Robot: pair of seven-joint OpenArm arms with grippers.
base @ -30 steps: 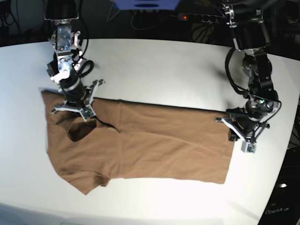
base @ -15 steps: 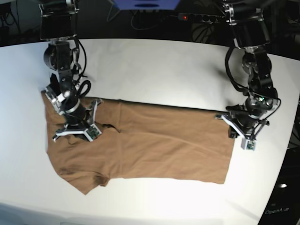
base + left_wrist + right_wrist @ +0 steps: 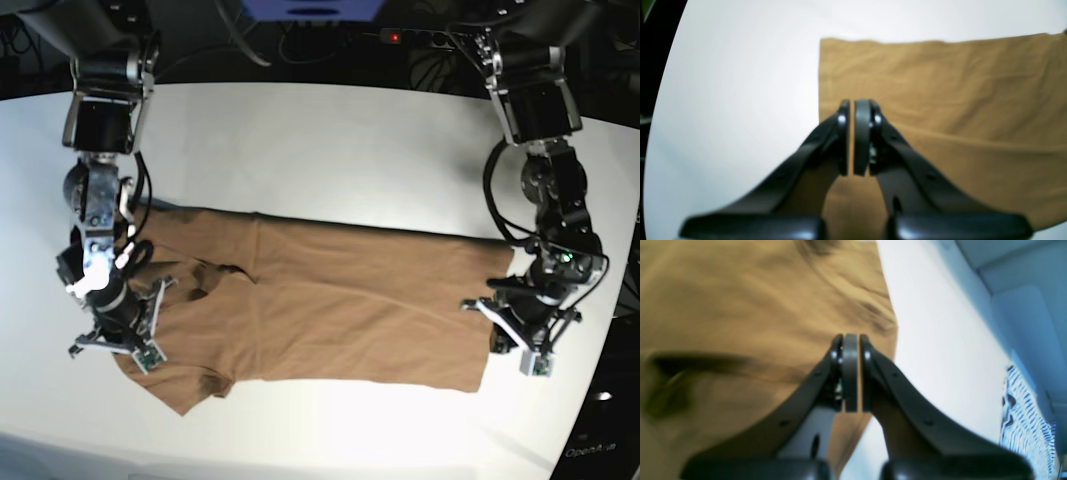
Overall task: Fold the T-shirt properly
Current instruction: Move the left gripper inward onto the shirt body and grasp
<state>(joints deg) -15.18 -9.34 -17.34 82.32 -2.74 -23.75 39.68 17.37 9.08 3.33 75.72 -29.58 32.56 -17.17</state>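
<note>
The brown T-shirt [image 3: 340,300] lies spread across the white table [image 3: 330,140], its long side running left to right. My right gripper [image 3: 118,345] stands at the shirt's left end, above the cloth and shut. In the right wrist view the right gripper [image 3: 850,338] has its pads pressed together over rumpled T-shirt [image 3: 740,306]. My left gripper [image 3: 520,350] is shut at the shirt's right edge. In the left wrist view the left gripper [image 3: 851,103] is shut over the T-shirt [image 3: 940,73], and a fold line runs rightward from its tips.
A black power strip [image 3: 420,38] with a red light lies behind the table's far edge, among cables. The table's curved front edge runs close below the shirt. Blue-striped material [image 3: 1023,413] shows beyond the table edge in the right wrist view.
Both grippers moved toward the table's front edge. The right one moved above the shirt's left end, and the shirt stayed where it was. The left one slid forward along the right edge.
</note>
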